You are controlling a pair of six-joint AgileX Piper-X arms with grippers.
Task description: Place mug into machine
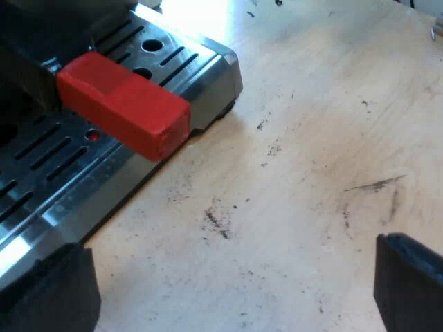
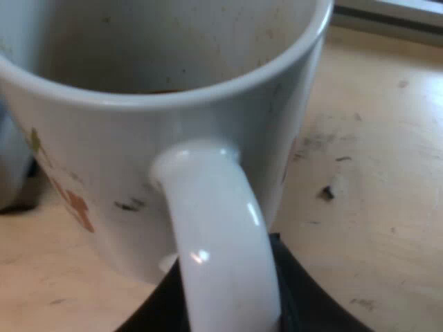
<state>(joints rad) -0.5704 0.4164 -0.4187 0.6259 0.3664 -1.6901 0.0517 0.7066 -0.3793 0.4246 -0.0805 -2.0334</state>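
A white mug (image 2: 173, 90) with small coloured marks on its side stands very close, its handle (image 2: 214, 228) turned toward me. My right gripper (image 2: 228, 308) is shut on that handle, with a black finger (image 2: 304, 297) showing on each side of it. Whether the mug rests on the wooden table (image 2: 374, 173) I cannot tell. The holder's red handle end (image 1: 124, 104) sticks out over the espresso machine's slotted metal drip tray (image 1: 62, 166). My left gripper (image 1: 235, 290) is open above the bare wood beside the tray, with nothing between its fingers (image 1: 48, 290).
Dark coffee grounds (image 1: 218, 221) are scattered on the wooden table (image 1: 311, 138) near the tray's corner. A grey rounded object (image 2: 14, 166) sits just behind the mug. A pale ledge (image 2: 394, 17) runs along the table's far edge.
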